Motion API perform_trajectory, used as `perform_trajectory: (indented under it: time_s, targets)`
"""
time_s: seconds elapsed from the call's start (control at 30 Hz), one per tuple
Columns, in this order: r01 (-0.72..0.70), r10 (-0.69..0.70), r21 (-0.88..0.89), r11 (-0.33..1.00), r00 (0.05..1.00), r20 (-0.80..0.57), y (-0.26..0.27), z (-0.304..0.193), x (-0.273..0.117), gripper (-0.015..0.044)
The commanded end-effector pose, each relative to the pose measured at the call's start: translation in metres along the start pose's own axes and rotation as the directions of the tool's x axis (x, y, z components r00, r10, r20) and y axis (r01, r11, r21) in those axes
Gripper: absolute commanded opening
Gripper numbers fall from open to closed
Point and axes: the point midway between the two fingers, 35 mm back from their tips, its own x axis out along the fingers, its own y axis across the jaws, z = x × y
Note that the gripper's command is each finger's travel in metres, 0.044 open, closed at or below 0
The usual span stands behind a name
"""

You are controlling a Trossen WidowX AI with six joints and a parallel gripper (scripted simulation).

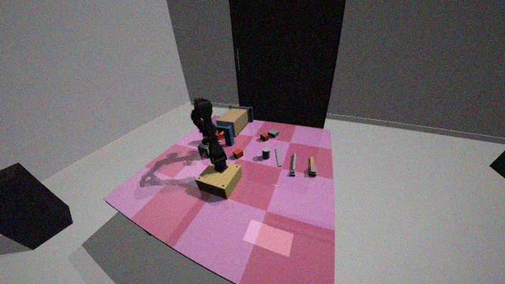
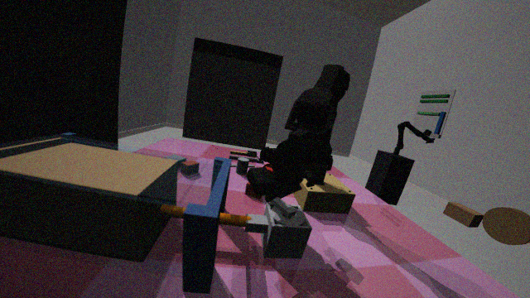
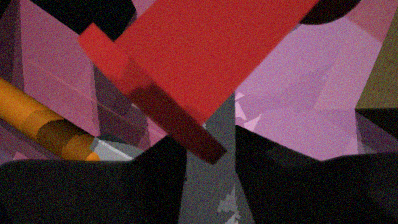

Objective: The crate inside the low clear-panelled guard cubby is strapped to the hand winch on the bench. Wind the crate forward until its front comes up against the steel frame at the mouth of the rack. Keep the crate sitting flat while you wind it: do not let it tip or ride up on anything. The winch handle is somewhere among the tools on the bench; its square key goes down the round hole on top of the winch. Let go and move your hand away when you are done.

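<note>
Tool [image 1: 206,140] [image 2: 265,195] [image 3: 208,132] gripping red handle [image 1: 219,136] [image 2: 269,169] [image 3: 200,60]; gap between winch [image 1: 203,150] [image 2: 287,240], blue frame [image 1: 230,136] [image 2: 201,248].

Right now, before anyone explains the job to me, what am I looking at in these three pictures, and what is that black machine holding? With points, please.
The black machine is a jointed robot arm [image 1: 207,126] [image 2: 315,124], bolted to a yellowish block [image 1: 215,179] [image 2: 329,203] on a pink checkered bench. The top picture looks down from above; the exterior one looks past the rack's blue frame [image 1: 230,136] [image 2: 201,244]; the wrist one looks along its gripper [image 3: 208,132], whose two dark fingers are closed on something grey. A red piece shows just beyond; I take both for parts of the winch handle. Near the gripper is the grey winch [image 1: 203,150] [image 2: 286,242], with an orange strap [image 2: 233,219] [image 3: 30,117]. Tools [image 1: 293,163] and small blocks [image 1: 237,153] lie around the bench.
</note>
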Motion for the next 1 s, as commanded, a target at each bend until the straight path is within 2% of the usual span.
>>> perform_trajectory:
  time_s: [0.0,0.47,0.97]
  targets:
    - [0.014,-0.014,0.012,1.000,1.000,-0.002,-0.0008,-0.0014,0.0037,0.0000]
    - [-0.004,0.004,-0.035,0.999,1.000,-0.002,0.0016,-0.0015,0.0041,0.0000]
    - [0.022,-0.022,0.034,0.999,1.000,-0.002,-0.0029,-0.0015,0.0044,0.0000]
